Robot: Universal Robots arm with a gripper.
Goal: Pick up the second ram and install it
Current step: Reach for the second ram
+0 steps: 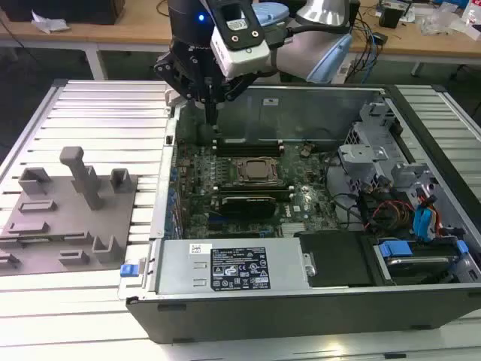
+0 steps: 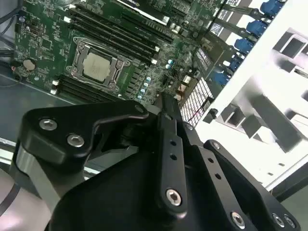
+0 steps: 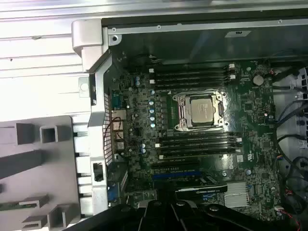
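My gripper (image 1: 213,119) hangs over the open computer case, above the motherboard's corner at the exterior view's left, close to the end of the far memory slots (image 1: 248,143). Its fingers (image 2: 163,101) stand together, shut, and I see nothing between them. A thin green strip (image 3: 17,206), seemingly the second ram, lies in a slot of the grey fixture plate (image 3: 29,163), well away from the gripper. Between the two banks of memory slots (image 3: 192,77) sits the square silver CPU socket (image 3: 199,110).
The fixture plate (image 1: 68,218) with upright pegs lies on the ribbed table at the exterior view's left of the case. A power supply (image 1: 233,267) fills the case's near side. Drive cages and cables (image 1: 398,203) crowd its right. The case wall (image 1: 169,143) rises beside the gripper.
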